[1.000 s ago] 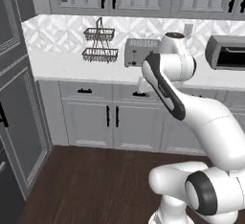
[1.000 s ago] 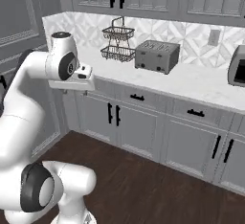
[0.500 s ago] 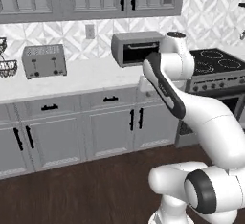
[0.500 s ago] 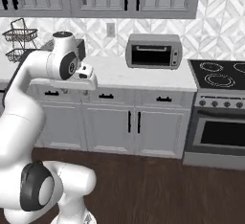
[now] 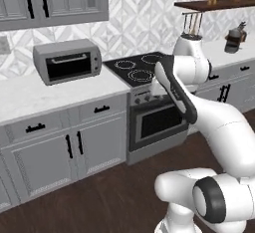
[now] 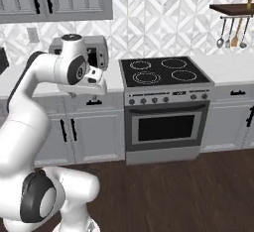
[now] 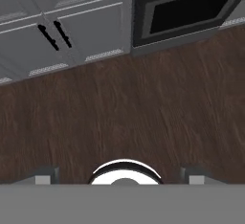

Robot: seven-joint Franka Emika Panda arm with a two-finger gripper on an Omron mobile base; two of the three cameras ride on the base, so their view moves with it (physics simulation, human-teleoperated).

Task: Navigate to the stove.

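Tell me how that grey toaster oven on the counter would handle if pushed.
The toaster oven is boxy and sits flat on the counter, so it would likely slide, not tip or roll. Its metal-looking body suggests stiff and fairly heavy. Its glass door may be fragile.

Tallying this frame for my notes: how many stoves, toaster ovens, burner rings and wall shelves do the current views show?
stove: 1
toaster oven: 1
burner rings: 4
wooden shelf: 1
Total: 7
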